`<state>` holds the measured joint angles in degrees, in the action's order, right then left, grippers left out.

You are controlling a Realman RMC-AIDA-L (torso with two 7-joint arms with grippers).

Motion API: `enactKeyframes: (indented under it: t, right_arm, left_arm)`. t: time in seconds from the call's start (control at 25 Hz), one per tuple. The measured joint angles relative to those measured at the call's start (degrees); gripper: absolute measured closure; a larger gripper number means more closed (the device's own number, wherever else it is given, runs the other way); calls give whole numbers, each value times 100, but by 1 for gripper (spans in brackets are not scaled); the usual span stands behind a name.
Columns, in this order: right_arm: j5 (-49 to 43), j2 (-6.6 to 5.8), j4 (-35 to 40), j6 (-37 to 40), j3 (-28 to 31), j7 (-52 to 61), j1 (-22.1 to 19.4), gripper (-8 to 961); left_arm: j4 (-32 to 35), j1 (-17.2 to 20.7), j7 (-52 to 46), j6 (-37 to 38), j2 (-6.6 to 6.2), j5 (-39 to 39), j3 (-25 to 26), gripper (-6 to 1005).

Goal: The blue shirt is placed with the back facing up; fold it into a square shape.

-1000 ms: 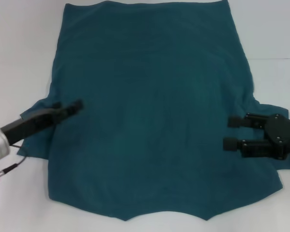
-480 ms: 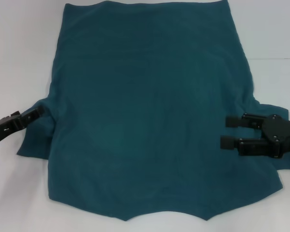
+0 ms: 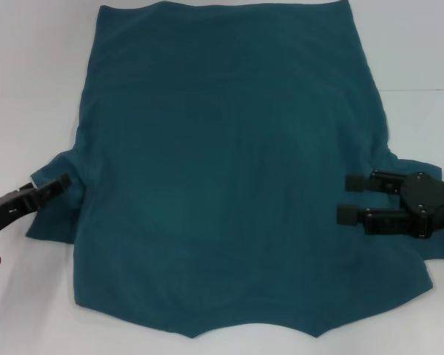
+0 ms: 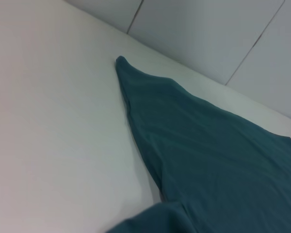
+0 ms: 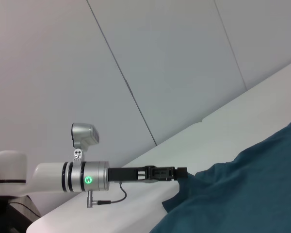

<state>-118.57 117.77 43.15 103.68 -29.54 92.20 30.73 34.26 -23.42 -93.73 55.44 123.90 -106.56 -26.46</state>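
A large plain dark teal-blue knit shirt is seen spread flat over a white table, its straight edge lying at the far side and its notched edge at the near side of the head view, with a short sleeve sticking out on each flank. The black left gripper is found at the outer edge of the left sleeve, at the cloth's border; its jaws are seen edge-on as one thin dark tip, and whether they are parted or pressed together cannot be told. In the right wrist view the same gripper is shown reaching level to the sleeve's raised edge from a white and silver arm with a green light. The black right gripper is held over the shirt's right flank, beside the right sleeve, its two fingers spread apart with teal cloth visible between them.
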Motion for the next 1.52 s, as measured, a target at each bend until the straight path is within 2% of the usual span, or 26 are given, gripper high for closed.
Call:
enactKeyframes:
  t: [0.32, 0.52, 0.76, 0.96, 1.52]
  right_arm:
    - [4, -12, 0, -18, 1, 0, 11, 51]
    - [10, -11, 0, -39, 28, 0, 12, 51]
    - [15, -15, 0, -39, 51, 0, 12, 53]
    - [18, -18, 0, -51, 53, 0, 12, 53]
    - [18, 2, 0, -57, 63, -6, 0, 56]
  left_arm:
    - [-110, -28, 3, 13, 3, -13, -62, 124]
    - [-111, -46, 3, -99, 3, -14, -78, 210]
    - [-105, -53, -17, -142, 3, -14, -79, 413]
    - [-99, -58, -9, -146, 3, -14, -79, 654]
    - [-79, -122, -23, -148, -23, -13, -79, 941]
